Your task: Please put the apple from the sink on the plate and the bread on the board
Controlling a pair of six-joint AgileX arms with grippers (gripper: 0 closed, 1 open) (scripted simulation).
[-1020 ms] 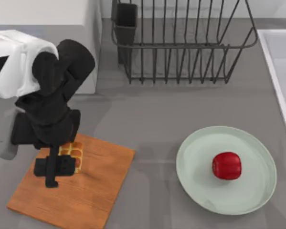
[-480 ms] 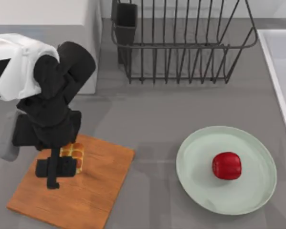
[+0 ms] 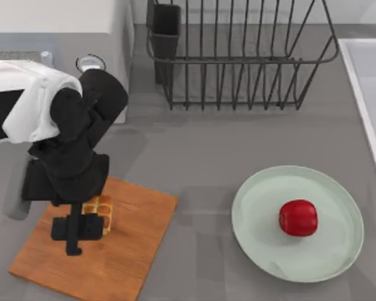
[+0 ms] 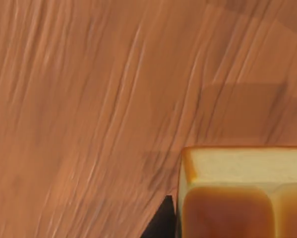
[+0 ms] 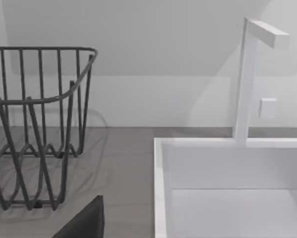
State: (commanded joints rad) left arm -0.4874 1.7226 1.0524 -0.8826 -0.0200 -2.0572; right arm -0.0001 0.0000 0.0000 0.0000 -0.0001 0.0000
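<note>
Since a second ago my left gripper (image 3: 75, 235) drifts right above the orange-brown wooden cutting board (image 3: 131, 251); the small golden-brown scored bread (image 3: 100, 210) is held between its fingers. Only one placement looks done, with the glossy red apple (image 3: 298, 217) on the mint-green round plate (image 3: 257, 194).

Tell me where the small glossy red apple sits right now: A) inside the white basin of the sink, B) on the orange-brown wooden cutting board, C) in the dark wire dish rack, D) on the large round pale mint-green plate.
D: in the top view the small glossy red apple rests on the large round pale mint-green plate, at about its centre, well apart from the white sink at the table's right edge.
</note>
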